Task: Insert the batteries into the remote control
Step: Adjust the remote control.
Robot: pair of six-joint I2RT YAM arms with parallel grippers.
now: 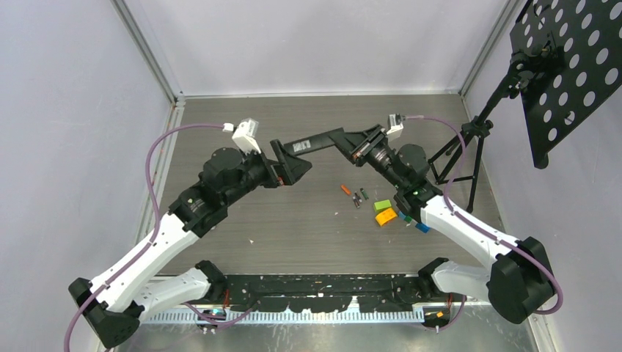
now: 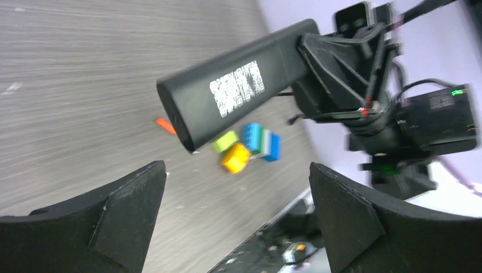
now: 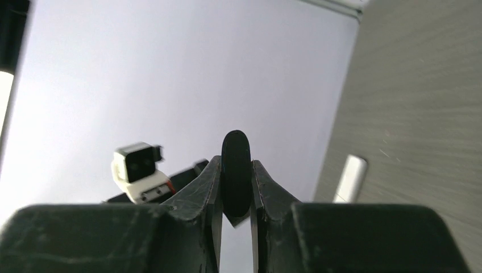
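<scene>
Now, remote control point(image 1: 317, 141): black, long, lifted clear of the table point(image 1: 293, 235); slanted, with a white printed label on the face turned toward the left wrist camera.
Right gripper point(image 3: 236, 166): closed tight on one end of the remote control; thin edge pinched between both fingers, seen end-on from the right wrist.
Left gripper point(image 2: 236, 169): spread wide, holding nothing; close to the free end of the remote control, not touching it.
Batteries point(image 1: 357, 198): lying loose on the table, between the two arms and nearer the right one; well below the raised remote control, none gripped.
Orange battery point(image 1: 345, 189): leftmost of the group, slightly apart from the others; from the left wrist, only a small orange sliver past the remote control's end.
Dark batteries point(image 1: 364, 194): three counted from above, close together, roughly parallel; too small to read any markings.
Green block point(image 1: 382, 206): just right of the batteries, against the orange block point(image 1: 386, 216).
Blue block point(image 1: 422, 227): a little further right, beside the right forearm.
Perforated black panel point(image 1: 565, 73): on a tripod stand at the table's far right edge, well apart from everything else.
</scene>
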